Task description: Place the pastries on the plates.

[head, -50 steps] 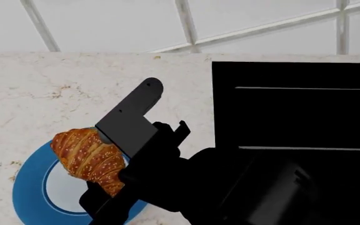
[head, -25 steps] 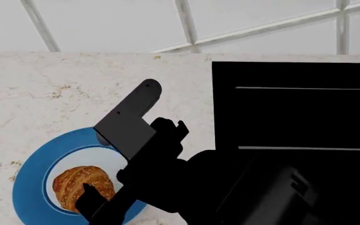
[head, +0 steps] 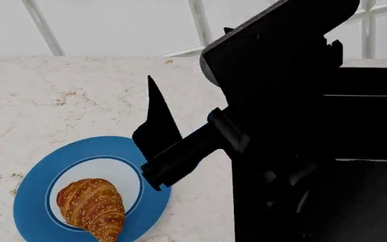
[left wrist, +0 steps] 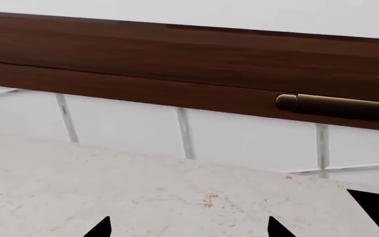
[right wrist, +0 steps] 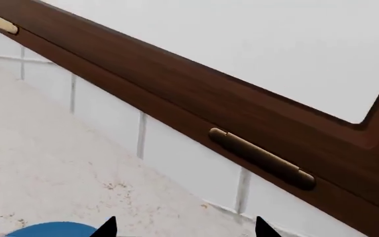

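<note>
Croissant, golden-brown, ridged and sesame-speckled (head: pixel 91 207), lies on the pale centre of a round plate with a wide blue rim (head: pixel 29 201), which sits on a speckled cream stone counter (head: pixel 59 96). The black right gripper (head: pixel 154 151) hangs above the plate's far edge, clear of the pastry, fingers spread and empty. In its wrist view, the left gripper (left wrist: pixel 188 228) shows two parted fingertips over bare counter, holding nothing.

Croissant (head: pixel 90 205) on plate (head: pixel 30 199), plate on counter (head: pixel 79 101) left of cooktop (head: pixel 368 121), wall behind
</note>
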Motion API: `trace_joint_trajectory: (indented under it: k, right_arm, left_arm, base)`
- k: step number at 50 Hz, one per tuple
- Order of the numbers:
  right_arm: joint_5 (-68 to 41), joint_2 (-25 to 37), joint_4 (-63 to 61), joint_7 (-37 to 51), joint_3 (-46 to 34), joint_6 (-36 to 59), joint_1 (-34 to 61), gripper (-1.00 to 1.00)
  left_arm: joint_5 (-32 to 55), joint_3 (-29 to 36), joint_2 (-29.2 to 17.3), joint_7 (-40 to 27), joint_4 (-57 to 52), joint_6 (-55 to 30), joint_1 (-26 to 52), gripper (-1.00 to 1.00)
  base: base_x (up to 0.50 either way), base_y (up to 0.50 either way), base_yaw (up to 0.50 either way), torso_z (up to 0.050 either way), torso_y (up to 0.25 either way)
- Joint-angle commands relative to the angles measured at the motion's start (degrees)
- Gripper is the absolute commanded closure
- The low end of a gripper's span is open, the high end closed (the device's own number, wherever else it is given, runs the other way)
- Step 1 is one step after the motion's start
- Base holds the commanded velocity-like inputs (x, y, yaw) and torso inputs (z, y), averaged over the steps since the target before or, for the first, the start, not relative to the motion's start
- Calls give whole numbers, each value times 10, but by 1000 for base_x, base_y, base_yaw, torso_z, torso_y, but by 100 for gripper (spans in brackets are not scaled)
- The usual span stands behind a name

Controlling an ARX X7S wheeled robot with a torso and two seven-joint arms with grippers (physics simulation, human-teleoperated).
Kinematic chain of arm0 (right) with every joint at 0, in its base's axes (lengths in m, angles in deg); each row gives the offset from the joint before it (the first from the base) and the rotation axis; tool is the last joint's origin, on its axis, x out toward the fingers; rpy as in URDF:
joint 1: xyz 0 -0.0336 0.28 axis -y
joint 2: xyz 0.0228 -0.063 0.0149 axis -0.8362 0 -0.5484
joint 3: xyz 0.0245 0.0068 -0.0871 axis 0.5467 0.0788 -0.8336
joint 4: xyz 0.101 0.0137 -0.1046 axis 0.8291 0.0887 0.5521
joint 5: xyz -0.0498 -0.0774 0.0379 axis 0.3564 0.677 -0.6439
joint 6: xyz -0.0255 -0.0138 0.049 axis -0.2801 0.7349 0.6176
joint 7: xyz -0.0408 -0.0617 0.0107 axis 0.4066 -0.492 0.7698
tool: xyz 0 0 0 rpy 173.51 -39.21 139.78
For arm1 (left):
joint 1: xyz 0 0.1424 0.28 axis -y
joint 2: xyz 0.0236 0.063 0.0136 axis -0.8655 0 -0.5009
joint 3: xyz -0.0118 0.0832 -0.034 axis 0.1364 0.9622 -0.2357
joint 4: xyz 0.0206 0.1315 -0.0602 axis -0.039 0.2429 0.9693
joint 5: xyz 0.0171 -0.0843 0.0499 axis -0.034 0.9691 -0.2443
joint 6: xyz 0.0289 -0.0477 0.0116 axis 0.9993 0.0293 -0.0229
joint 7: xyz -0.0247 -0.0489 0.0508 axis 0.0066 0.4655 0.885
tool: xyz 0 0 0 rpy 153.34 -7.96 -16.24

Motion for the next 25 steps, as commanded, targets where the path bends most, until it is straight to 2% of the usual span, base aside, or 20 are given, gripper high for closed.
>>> trace_joint_trajectory:
  k: [1, 9, 15, 25]
  right_arm:
    - [-23, 72, -174, 174, 88, -33, -130, -100]
    - [147, 36, -194, 159, 68, -106, -267, -100]
    - [184, 48, -191, 146, 96, -168, -351, -100]
    - [237, 63, -175, 120, 98, -205, -396, -100]
  left_arm:
    - [-61, 45, 45, 56, 49, -12, 26, -100]
    - [-112, 36, 51, 78, 59, 44, -62, -100]
    - [-157, 37, 61, 74, 54, 75, -114, -100]
    - [-175, 52, 82, 57, 48, 72, -114, -100]
  base:
    - [0, 0, 0, 0, 0]
    - [0, 0, 0, 0, 0]
    - [0, 0, 0, 0, 0]
    - [0, 0, 0, 0, 0]
